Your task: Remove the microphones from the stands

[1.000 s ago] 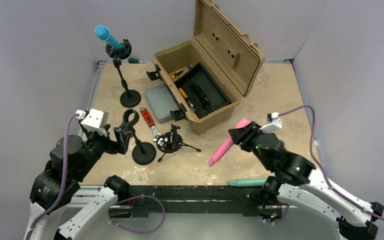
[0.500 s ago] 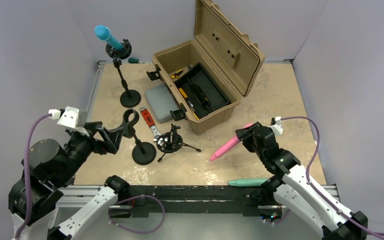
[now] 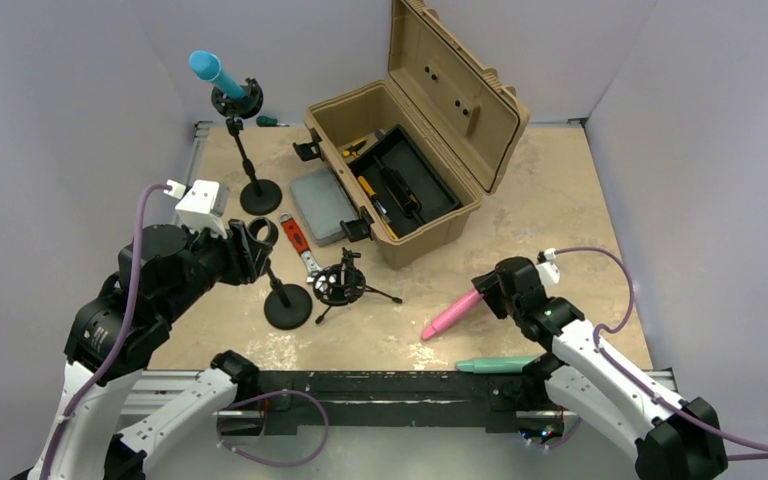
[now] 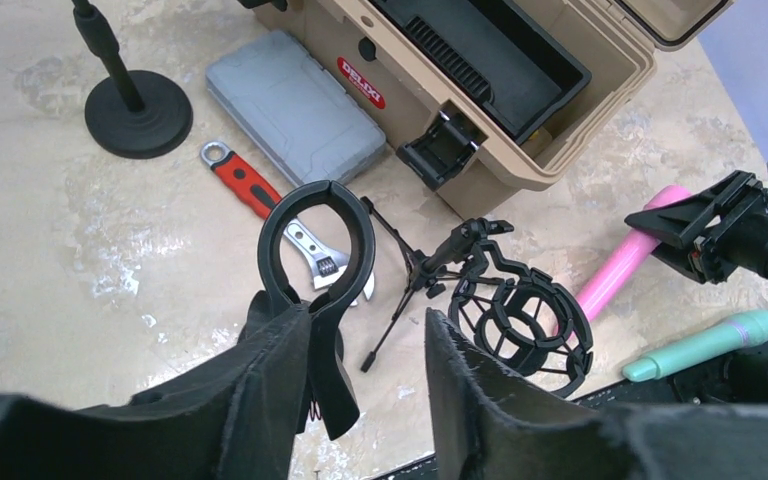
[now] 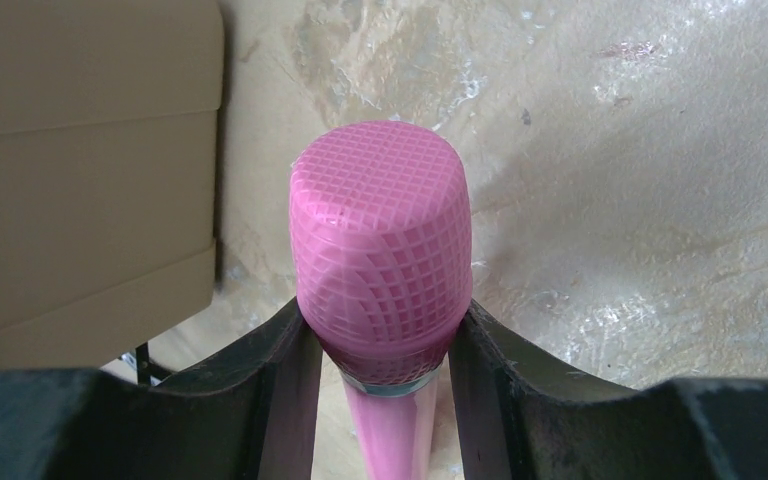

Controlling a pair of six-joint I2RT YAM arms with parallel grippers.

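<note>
- The right gripper (image 3: 484,291), pinching the pink microphone (image 3: 452,314) by its head, has sunk lower in front of the tan toolbox (image 3: 438,228).
- The left gripper (image 4: 365,335), fingers narrowed yet apart, has swung back to the empty stand's clip (image 4: 317,240), left of the toolbox.

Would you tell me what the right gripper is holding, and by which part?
The right gripper holds the pink microphone, fingers pressing both sides of the mesh head's lower end.
</note>
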